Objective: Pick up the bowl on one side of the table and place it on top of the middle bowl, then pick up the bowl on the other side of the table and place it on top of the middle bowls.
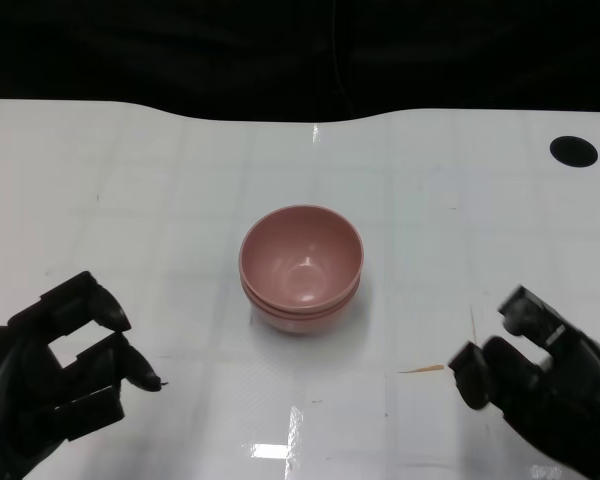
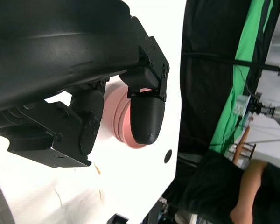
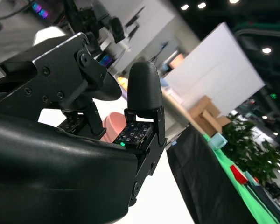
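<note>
Pink bowls [image 1: 301, 266] — nested stack, worktop [image 1: 160, 200] centre. Judged light, rigid, smooth, likely plastic; best taken at rim. Left hand [image 1: 55, 375], right hand [image 1: 540, 375]: fingers nearly closed, nothing held — both set well apart from stack.

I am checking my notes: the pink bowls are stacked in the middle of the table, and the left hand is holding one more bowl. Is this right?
Not quite. The pink bowls are stacked mid-table, but the left hand holds nothing; the head view shows its fingers empty.
</note>
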Robot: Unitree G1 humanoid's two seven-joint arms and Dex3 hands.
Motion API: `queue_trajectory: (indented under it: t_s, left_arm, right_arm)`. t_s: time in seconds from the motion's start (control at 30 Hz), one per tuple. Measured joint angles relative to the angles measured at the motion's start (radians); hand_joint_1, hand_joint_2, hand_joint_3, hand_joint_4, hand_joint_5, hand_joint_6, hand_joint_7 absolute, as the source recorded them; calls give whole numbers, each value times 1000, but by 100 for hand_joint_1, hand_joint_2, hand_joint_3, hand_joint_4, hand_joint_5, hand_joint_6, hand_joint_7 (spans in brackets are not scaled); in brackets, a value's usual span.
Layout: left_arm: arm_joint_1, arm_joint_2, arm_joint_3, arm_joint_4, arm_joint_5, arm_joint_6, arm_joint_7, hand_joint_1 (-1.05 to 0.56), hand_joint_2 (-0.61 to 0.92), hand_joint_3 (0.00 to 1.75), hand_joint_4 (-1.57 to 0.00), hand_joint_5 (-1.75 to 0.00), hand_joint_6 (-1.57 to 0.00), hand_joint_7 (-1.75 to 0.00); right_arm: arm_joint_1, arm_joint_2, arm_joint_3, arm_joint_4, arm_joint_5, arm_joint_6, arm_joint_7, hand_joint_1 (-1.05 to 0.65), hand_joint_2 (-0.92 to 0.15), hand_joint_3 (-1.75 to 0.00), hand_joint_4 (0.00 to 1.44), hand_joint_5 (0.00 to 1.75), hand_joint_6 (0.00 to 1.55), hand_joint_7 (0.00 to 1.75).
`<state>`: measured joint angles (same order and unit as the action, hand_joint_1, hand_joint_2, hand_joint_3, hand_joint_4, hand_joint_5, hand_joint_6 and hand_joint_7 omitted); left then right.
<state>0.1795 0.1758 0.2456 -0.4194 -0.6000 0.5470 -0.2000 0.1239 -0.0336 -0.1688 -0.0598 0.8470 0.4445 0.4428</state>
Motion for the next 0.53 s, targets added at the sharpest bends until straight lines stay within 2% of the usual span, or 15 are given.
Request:
queue_trajectory:
  t_s: [0.37,0.53]
  left_arm:
    - [-7,-10,6,12,0,0,0,22,92,127,-79,-175,-60,-175]
    - [-7,-11,6,13,2,0,0,22,92,128,-79,-175,-60,-175]
  right_arm:
    - [14,26,-15,16,-9,-10,8,-10,-61,-116,86,175,73,160]
    - [13,27,-16,16,-18,-12,22,-11,-66,-110,84,175,71,162]
